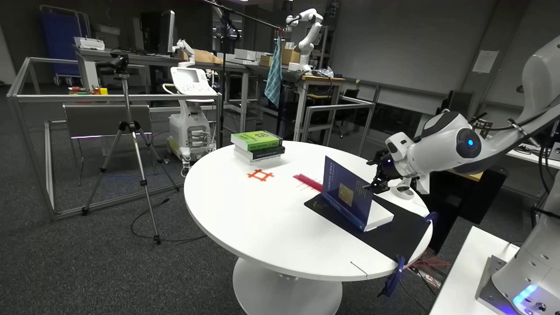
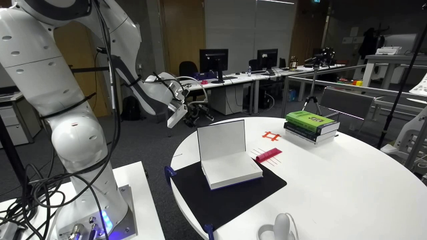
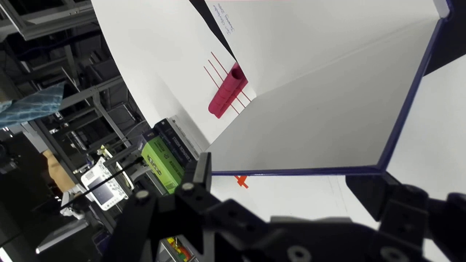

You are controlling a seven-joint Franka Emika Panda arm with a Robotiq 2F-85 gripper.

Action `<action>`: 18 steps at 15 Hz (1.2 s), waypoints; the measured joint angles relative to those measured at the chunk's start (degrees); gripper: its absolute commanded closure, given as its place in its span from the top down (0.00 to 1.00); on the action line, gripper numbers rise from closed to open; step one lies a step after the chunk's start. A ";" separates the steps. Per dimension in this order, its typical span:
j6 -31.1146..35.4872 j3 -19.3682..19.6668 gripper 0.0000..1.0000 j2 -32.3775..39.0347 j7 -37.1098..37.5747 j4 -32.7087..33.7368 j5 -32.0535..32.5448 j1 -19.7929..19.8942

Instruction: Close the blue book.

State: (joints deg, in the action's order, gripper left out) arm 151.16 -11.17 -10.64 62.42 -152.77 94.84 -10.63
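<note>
1 blue book [image 1: 348, 192], 2 clamps [image 1: 396, 277], 1 mat [image 2: 223, 200]

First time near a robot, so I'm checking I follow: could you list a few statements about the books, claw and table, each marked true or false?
1. The blue book rests open on the black mat. True.
2. The book lies entirely flat. False: one cover stands raised.
3. The gripper is open. True.
4. The blue book is the only one here. False: a green book tops a stack.
5. A pink-red strip lies on the white table. True.
</note>
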 measured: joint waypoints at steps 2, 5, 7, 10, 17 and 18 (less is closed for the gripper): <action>0.00 0.43 1.00 -1.47 -0.42 -0.81 -3.78 -0.03; 0.00 1.73 1.00 -2.95 -2.60 -2.00 -10.47 -0.02; 0.06 3.14 1.00 -3.43 -4.29 -2.49 -13.52 0.15; 0.73 6.56 1.00 -3.55 -6.28 -2.75 -15.37 0.51; 2.82 13.74 1.00 -3.05 -12.67 -2.77 -20.03 1.76; 2.94 14.31 1.00 -2.97 -13.73 -2.77 -21.04 1.75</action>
State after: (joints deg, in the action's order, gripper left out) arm 154.10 3.15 -13.61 48.69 -155.54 73.80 -8.88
